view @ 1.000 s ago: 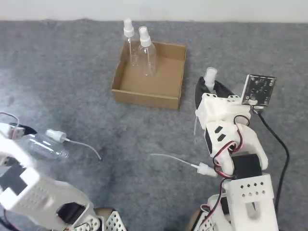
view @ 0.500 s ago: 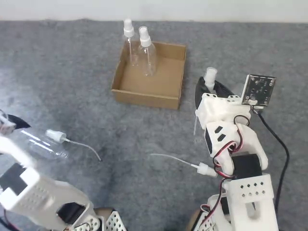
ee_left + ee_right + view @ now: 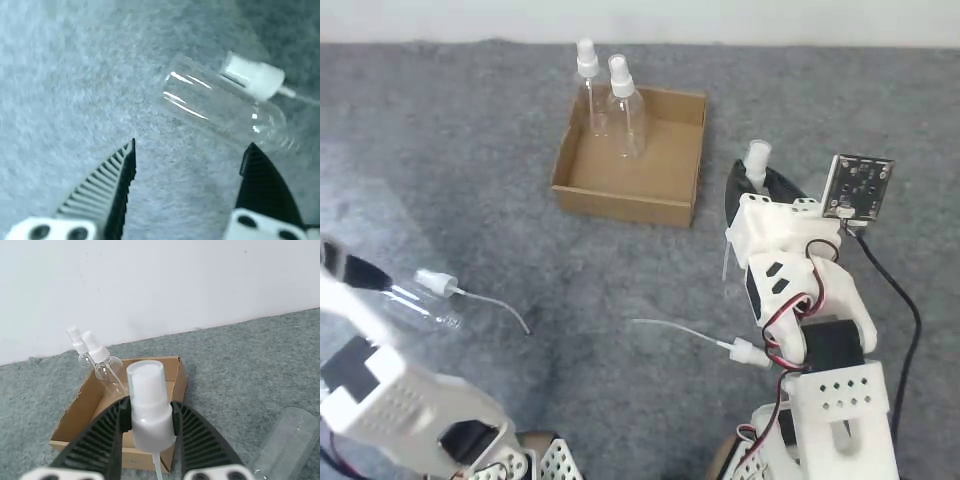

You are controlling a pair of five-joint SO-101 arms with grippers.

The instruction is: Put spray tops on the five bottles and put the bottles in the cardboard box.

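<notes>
The cardboard box [image 3: 630,200] sits at the far middle of the grey mat, and two clear bottles with spray tops [image 3: 625,110] stand in its far-left corner. My right gripper [image 3: 147,410] is shut on a white spray top [image 3: 146,390], held upright to the right of the box [image 3: 125,412]; the top's tube hangs below. My left gripper [image 3: 191,146] is open above the mat, just short of a clear bottle [image 3: 225,107] lying on its side. A loose spray top [image 3: 252,80] rests against that bottle, its tube [image 3: 500,305] pointing away. Another spray top [image 3: 745,350] lies near the right arm's base.
A further clear bottle [image 3: 282,445] lies on the mat close beside my right gripper. The loose top's long tube [image 3: 680,332] stretches across the middle of the mat. A white wall runs behind the box.
The left arm has shifted slightly at the left edge beside the lying bottle. The bottle, the loose tops and the right arm have not moved.
</notes>
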